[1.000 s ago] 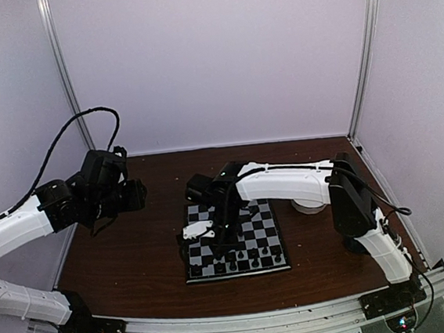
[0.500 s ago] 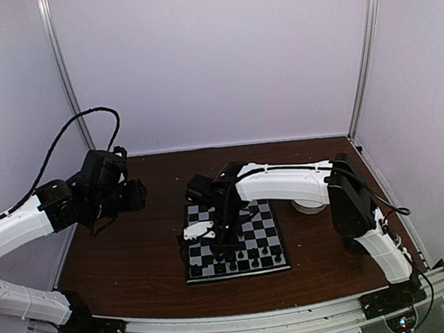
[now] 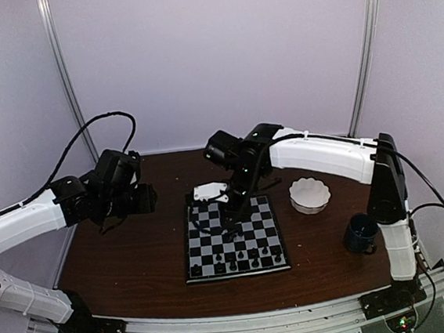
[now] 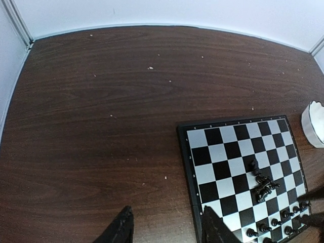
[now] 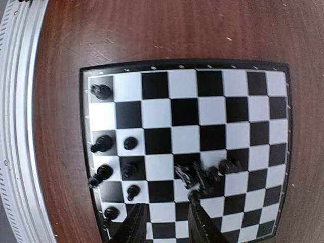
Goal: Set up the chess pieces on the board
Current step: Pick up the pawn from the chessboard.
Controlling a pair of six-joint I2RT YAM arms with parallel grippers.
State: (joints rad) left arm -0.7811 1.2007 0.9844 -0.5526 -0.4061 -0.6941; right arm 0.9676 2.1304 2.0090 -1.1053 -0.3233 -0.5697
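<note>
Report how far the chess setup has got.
Done: several pieces stand along one edge of the board. In hand: nothing; the right tool, above the board, and the left tool, over the table, are both open and empty. Left: the heap of pieces lying mid-board needs standing and placing.

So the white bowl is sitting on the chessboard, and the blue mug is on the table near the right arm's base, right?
Not quite. The top view shows the white bowl on the table, just right of the board, not on it. The blue mug is on the table near the right arm's base.
</note>
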